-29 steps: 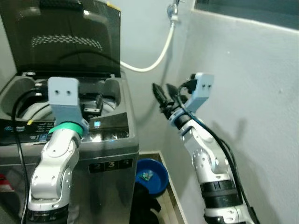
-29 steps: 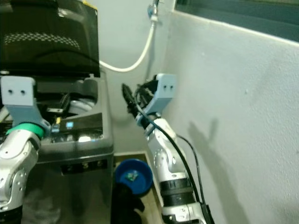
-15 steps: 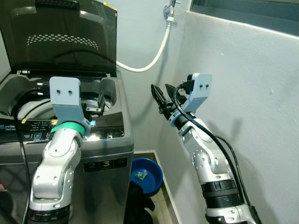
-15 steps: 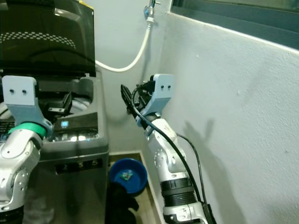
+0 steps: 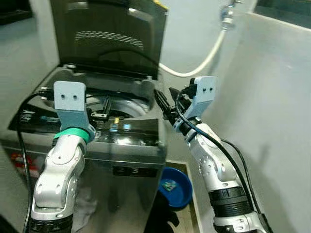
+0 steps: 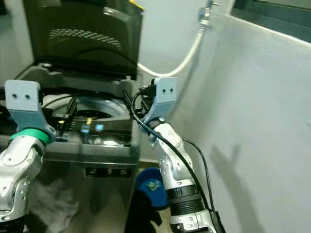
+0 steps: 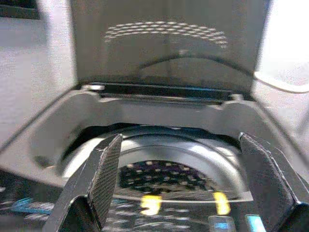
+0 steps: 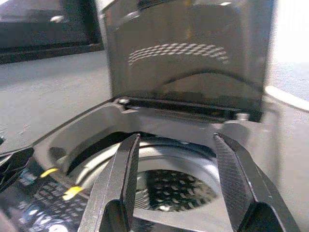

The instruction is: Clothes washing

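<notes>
Holding my left gripper [image 7: 178,183] and right gripper [image 8: 176,186] centre-frame, each with 2 fingers spread wide and empty, I face the grey top-loading washing machine [image 5: 131,145]. Its perforated steel drum [image 8: 178,188] lies beyond, dark lid [image 5: 109,36] upright at the upper left.

- Pale grey wall [image 5: 272,97] on right, plain, soft shadows on it
- Dark window strip [image 5: 284,9] along its top
- White hose [image 5: 204,60] hanging from tap [image 5: 226,12]
- Blue basin [image 5: 175,187] on floor, corner
</notes>
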Available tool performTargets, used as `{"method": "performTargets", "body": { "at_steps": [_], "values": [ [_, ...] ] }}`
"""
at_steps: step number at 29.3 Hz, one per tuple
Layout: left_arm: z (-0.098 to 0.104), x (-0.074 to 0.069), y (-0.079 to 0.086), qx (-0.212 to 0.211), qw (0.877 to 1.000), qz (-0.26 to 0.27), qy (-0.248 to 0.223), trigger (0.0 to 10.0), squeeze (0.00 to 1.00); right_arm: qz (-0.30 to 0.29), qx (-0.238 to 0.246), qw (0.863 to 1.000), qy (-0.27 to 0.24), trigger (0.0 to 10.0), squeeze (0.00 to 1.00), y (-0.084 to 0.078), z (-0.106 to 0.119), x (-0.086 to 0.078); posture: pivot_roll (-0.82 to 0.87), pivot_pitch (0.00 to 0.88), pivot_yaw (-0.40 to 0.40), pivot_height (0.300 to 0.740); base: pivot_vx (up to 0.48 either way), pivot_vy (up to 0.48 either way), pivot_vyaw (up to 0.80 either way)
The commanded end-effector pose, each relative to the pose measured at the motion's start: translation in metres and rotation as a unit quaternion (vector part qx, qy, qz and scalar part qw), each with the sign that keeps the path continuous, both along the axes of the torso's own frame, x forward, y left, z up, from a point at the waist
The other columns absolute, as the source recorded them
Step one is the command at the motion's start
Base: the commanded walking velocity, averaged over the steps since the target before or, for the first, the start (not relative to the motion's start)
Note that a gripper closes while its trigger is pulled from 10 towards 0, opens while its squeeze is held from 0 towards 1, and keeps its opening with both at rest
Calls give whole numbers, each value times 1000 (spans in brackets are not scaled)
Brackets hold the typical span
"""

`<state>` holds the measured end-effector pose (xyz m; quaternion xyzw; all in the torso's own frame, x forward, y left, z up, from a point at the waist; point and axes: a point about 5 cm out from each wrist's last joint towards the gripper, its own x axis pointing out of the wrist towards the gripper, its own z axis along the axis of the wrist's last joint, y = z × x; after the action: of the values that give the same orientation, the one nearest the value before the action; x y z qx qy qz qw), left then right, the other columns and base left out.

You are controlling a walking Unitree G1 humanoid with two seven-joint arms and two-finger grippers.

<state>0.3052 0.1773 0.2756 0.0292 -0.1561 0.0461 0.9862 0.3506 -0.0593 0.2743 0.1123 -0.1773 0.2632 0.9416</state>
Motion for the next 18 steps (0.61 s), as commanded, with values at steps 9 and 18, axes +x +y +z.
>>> {"method": "performTargets", "body": {
  "at_steps": [9, 18],
  "values": [
    [2, -1, -2, 15, 1000, -2, -10, 10000, 0, -8, 1, 1000, -2, 10000, 0, -4, 2, 2, 53, 6, -97, 740, 0, 0, 800],
    [4, -1, -2, 18, 1000, -6, -15, 10000, 0, -8, 3, 1000, -3, 10000, 0, -4, 2, 2, 55, 6, -94, 740, 0, 0, 800]
  ]
}}
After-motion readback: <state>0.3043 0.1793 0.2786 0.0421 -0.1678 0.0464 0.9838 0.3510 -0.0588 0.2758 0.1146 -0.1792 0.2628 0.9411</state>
